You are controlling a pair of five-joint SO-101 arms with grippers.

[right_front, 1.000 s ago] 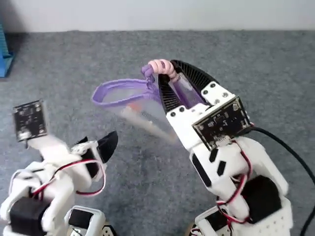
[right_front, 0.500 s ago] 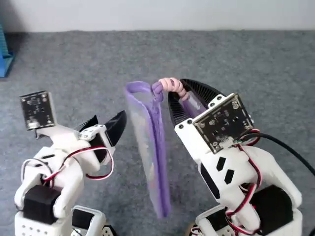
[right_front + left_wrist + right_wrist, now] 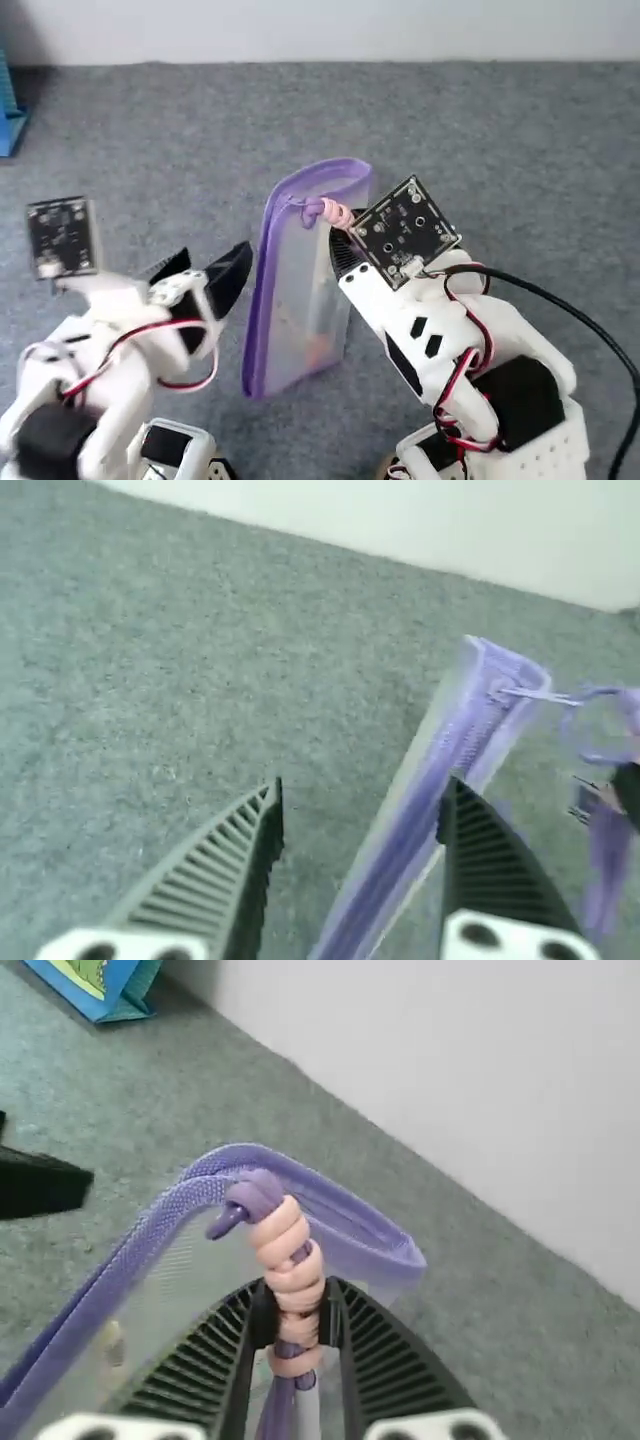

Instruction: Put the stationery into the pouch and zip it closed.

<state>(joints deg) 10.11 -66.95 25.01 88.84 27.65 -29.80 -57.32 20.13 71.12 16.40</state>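
The pouch (image 3: 300, 290) is clear plastic with a purple band round its edge and a pink coiled cord (image 3: 335, 213) tied to its purple zip pull. It stands nearly upright in the middle of the high view, its curved purple end uppermost. An orange shape (image 3: 318, 348) shows faintly through the lower part, too blurred to name.

Below lies grey carpet (image 3: 500, 140). A pale wall (image 3: 320, 30) runs along the top, with a blue object (image 3: 8, 115) at the upper left edge.

The right gripper (image 3: 297, 1305), right of centre, is clamped on the pink cord, holding the pouch up. The left gripper (image 3: 365, 800), at the lower left, has its 2 jaws spread apart just beside the pouch's left edge. In its wrist view the purple band shows between them; whether they touch it I cannot tell.
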